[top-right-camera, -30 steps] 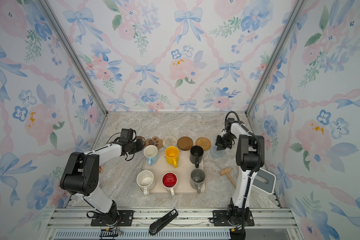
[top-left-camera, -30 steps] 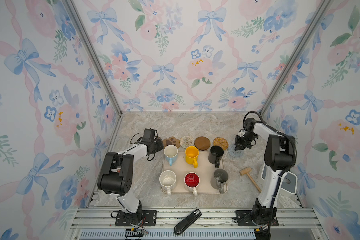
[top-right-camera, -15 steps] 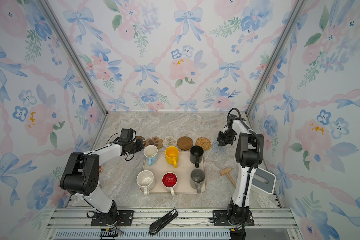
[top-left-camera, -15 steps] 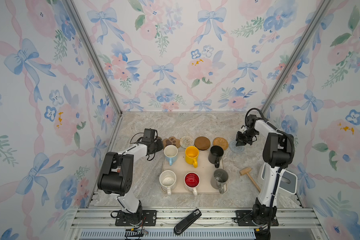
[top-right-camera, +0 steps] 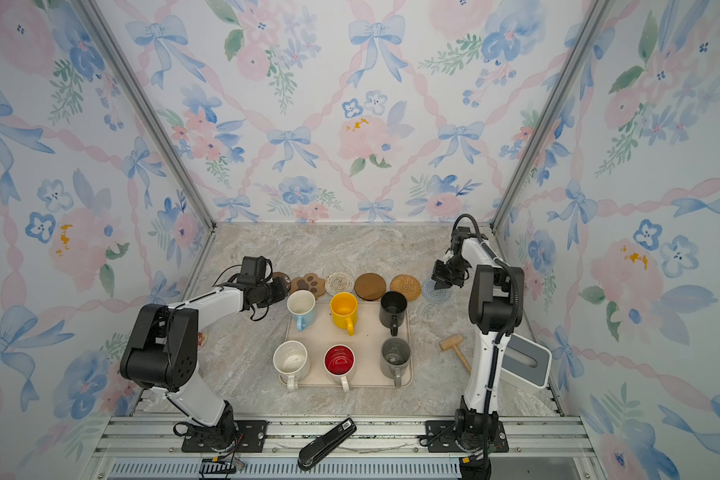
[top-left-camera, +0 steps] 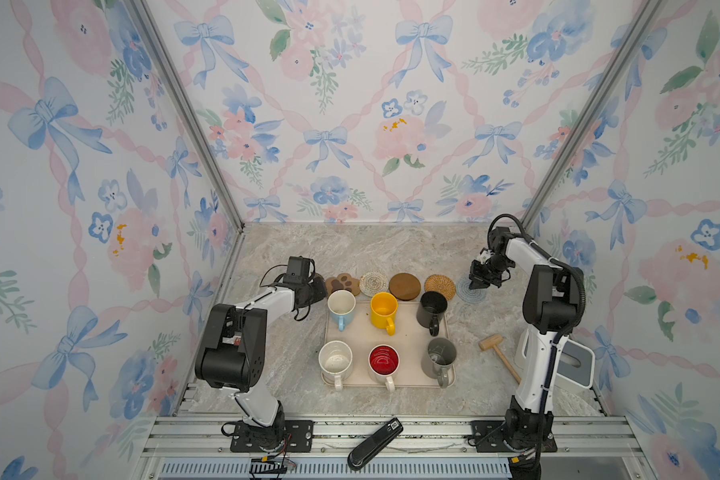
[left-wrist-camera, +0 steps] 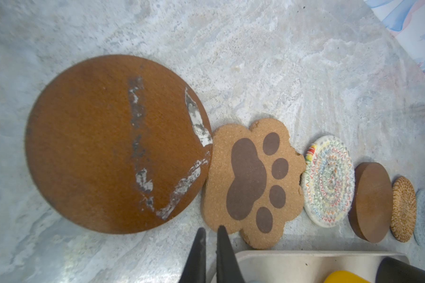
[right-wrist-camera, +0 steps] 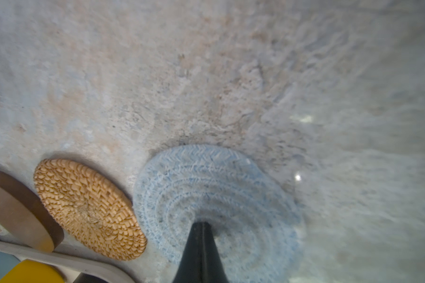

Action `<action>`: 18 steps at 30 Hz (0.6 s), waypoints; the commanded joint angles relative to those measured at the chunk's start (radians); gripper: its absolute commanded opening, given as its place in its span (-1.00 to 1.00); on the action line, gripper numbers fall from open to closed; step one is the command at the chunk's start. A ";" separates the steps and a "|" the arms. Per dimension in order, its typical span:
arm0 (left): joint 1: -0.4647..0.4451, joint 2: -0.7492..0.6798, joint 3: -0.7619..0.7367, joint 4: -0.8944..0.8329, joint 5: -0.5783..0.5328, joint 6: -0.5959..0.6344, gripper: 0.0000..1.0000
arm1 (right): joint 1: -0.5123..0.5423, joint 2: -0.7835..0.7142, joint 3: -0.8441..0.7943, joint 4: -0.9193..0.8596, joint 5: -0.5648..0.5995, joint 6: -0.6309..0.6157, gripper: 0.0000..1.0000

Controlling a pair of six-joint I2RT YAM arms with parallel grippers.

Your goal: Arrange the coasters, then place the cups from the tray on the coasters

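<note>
Six coasters lie in a row behind the tray (top-left-camera: 408,328): dark brown round (left-wrist-camera: 108,147), paw-shaped (top-left-camera: 344,283), cream woven (top-left-camera: 373,283), wooden disc (top-left-camera: 404,286), rattan (top-left-camera: 439,285) and grey-blue crocheted (top-left-camera: 470,293). Six cups stand on the tray: light blue (top-left-camera: 341,305), yellow (top-left-camera: 383,307), black (top-left-camera: 432,307), speckled cream (top-left-camera: 335,359), red-inside (top-left-camera: 383,361) and grey (top-left-camera: 439,357). My left gripper (left-wrist-camera: 210,230) is shut and empty, low at the paw coaster's (left-wrist-camera: 253,181) edge, by the tray corner. My right gripper (right-wrist-camera: 201,223) is shut, its tip resting on the grey-blue coaster (right-wrist-camera: 206,176).
A wooden mallet (top-left-camera: 495,349) lies right of the tray. A white-and-grey box (top-left-camera: 574,361) stands behind the right arm's base. A black stapler (top-left-camera: 375,442) lies on the front rail. Papered walls close in the left, back and right sides.
My right gripper has shifted slightly back and returned onto the grey-blue coaster. The left arm has stayed still.
</note>
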 commanded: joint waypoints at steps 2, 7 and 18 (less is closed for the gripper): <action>0.008 -0.010 0.009 -0.012 -0.014 0.020 -0.82 | 0.038 0.078 -0.002 0.002 0.008 0.019 -0.96; 0.013 -0.021 -0.004 -0.012 -0.018 0.019 -0.81 | 0.048 0.093 0.019 -0.002 0.004 0.025 -0.97; 0.016 -0.022 -0.008 -0.012 -0.017 0.018 -0.82 | 0.057 0.097 0.023 -0.003 0.005 0.023 -0.94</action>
